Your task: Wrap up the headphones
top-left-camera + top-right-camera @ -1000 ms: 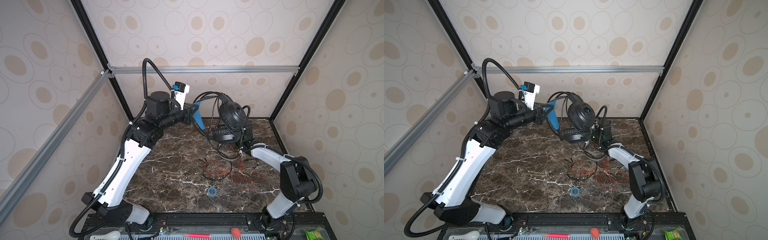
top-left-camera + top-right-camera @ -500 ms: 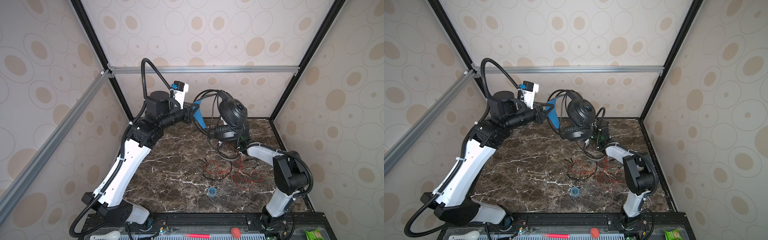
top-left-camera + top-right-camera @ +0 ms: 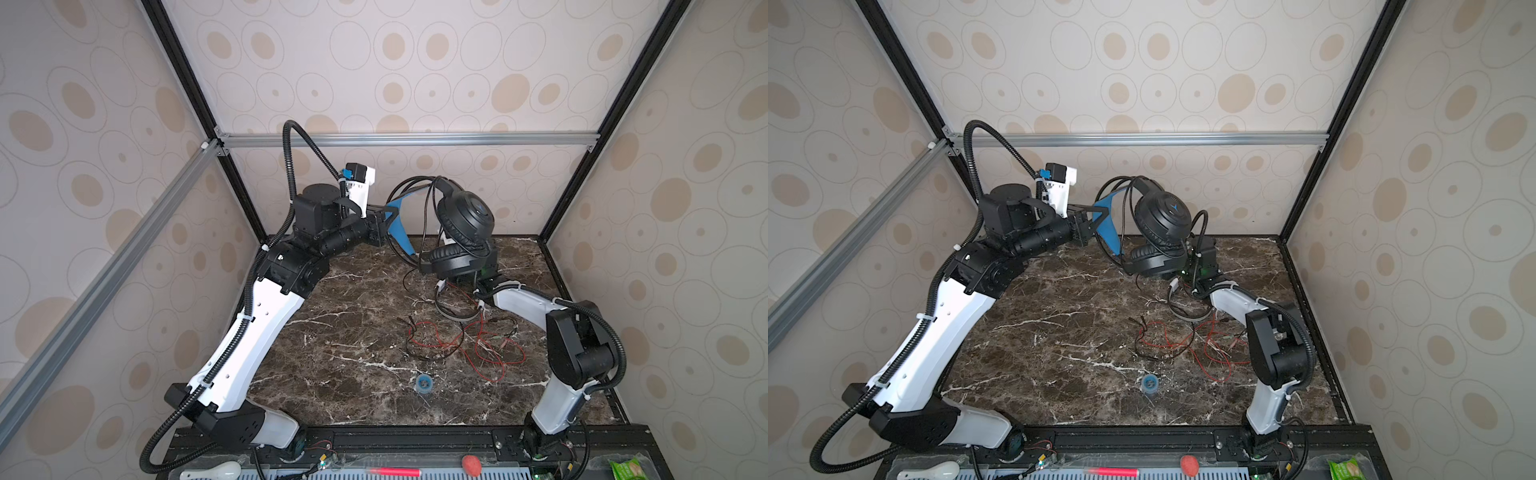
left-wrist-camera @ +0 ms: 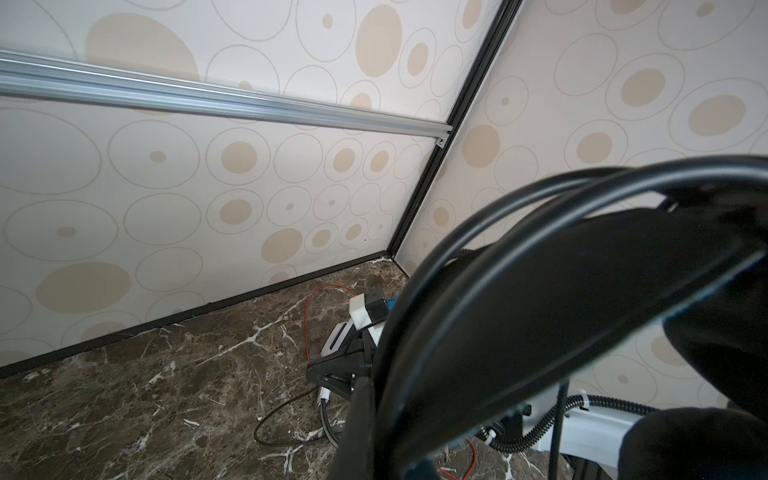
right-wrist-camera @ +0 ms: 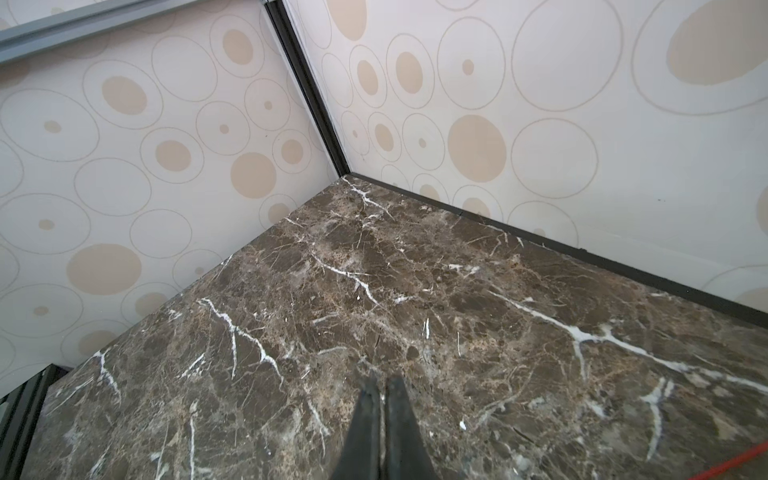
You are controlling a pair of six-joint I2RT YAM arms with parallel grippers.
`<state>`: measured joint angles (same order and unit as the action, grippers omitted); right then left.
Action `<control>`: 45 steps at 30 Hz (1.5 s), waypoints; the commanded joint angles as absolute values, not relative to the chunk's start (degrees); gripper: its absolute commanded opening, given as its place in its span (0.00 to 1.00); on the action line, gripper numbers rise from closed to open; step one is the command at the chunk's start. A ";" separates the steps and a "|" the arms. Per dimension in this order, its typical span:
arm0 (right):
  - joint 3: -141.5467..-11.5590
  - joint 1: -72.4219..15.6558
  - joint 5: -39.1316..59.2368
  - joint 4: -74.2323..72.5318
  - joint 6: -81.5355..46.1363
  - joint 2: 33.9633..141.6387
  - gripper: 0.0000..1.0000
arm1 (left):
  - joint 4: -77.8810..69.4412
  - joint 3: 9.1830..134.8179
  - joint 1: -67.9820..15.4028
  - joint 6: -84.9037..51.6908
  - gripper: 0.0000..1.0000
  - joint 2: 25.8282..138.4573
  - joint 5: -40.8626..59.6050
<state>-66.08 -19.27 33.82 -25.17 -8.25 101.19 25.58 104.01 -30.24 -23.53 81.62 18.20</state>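
The black headphones hang in the air at the back, in both top views. My left gripper is shut on the blue inner part of their headband. Their thin black cord loops over the band and drops to the marble. In the left wrist view the headband fills the near field and hides the jaws. The right gripper is shut on nothing, low over bare marble near the back corner. In both top views the lower ear cup hides it. A red cord lies tangled on the table.
A small blue ring lies on the marble table towards the front. The front ledge carries a red marker, a red ball, a white spoon and a green packet. Patterned walls close in on three sides.
The right gripper has shut, and the right arm's elbow has drawn in to the left. The headphones still hang from the left gripper, slightly higher.
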 commanded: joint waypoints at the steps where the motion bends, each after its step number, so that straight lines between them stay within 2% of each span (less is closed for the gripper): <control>1: -63.50 -19.52 35.08 -22.80 -7.31 96.73 0.00 | 17.57 105.22 -29.60 -28.41 0.00 79.09 14.93; 9: -58.50 -23.92 27.93 -11.56 -1.88 90.25 0.00 | 14.13 106.62 -27.74 -36.78 0.00 82.57 9.51; 14: -55.24 -26.57 23.14 -9.00 -2.26 86.51 0.00 | 6.45 100.72 -27.04 -41.78 0.00 82.79 6.98; 22: -53.13 -30.65 16.46 0.42 1.53 79.64 0.00 | 3.63 96.89 -26.71 -44.31 0.00 85.84 -0.05; 32: -55.70 -36.48 10.32 12.98 5.95 73.94 0.00 | 6.65 95.31 -26.66 -37.83 0.00 89.78 -11.12; 45: -68.39 -44.67 1.19 35.51 19.31 70.84 0.00 | 14.48 94.65 -27.24 -28.84 0.00 93.63 -21.82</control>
<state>-64.88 -43.88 3.77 27.29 13.58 71.79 15.57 92.99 -27.14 -30.94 93.73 -17.02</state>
